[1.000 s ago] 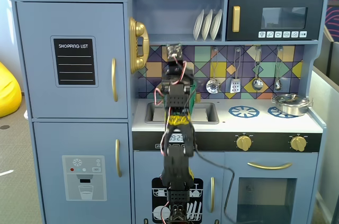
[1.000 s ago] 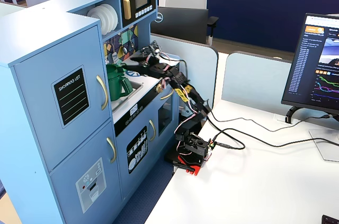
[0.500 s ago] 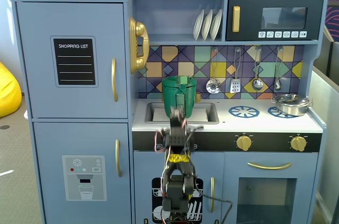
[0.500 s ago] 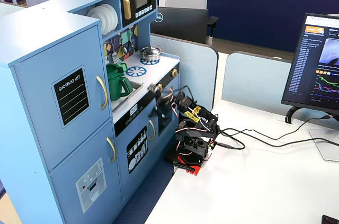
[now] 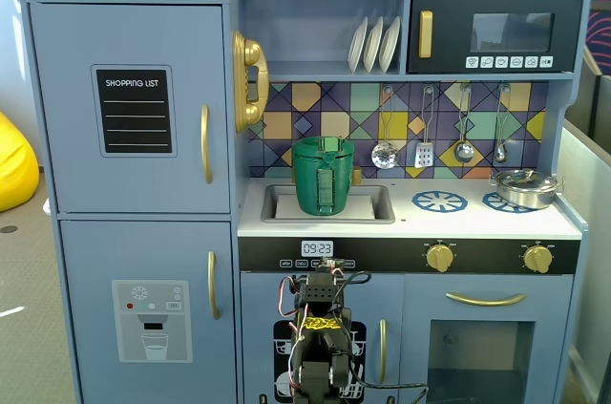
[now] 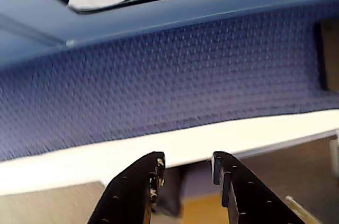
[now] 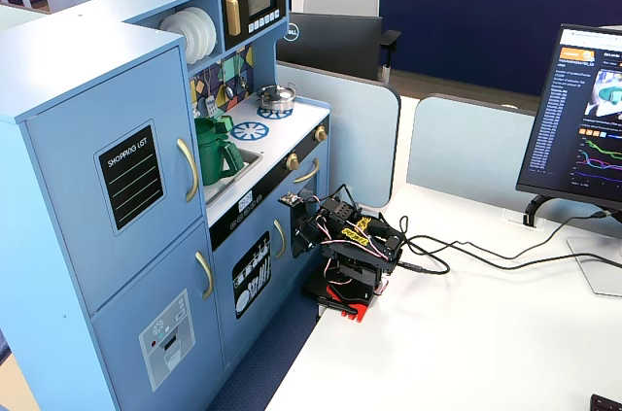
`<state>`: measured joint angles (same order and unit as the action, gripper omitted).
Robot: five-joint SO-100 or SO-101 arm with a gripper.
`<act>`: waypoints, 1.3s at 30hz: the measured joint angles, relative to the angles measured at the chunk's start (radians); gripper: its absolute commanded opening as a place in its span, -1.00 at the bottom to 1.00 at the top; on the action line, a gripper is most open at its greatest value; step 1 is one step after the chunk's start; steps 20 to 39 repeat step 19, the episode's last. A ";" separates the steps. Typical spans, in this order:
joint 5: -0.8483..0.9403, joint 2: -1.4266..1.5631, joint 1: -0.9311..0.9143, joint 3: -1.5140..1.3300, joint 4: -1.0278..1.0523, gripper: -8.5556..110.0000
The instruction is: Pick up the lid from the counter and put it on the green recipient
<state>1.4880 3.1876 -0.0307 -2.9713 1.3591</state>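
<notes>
Wrist view only: pincer (image 6: 186, 164) spread, empty, over blue carpet (image 6: 175, 81). Fixed views: lid (image 5: 323, 144) sits atop green recipient (image 5: 323, 180) in sink on bench (image 5: 477, 222); arm (image 7: 352, 241) folded low on white desk (image 7: 466, 333).

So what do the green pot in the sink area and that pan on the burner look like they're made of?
The green pot looks like moulded plastic: an even, matte dark green with a ribbed strap handle and only soft highlights. The pan looks like polished metal, probably steel, since it is silvery with bright mirror-like glints. Neither can be confirmed by look alone.
</notes>
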 measured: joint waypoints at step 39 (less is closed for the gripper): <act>0.020 0.000 0.017 0.000 0.000 -0.81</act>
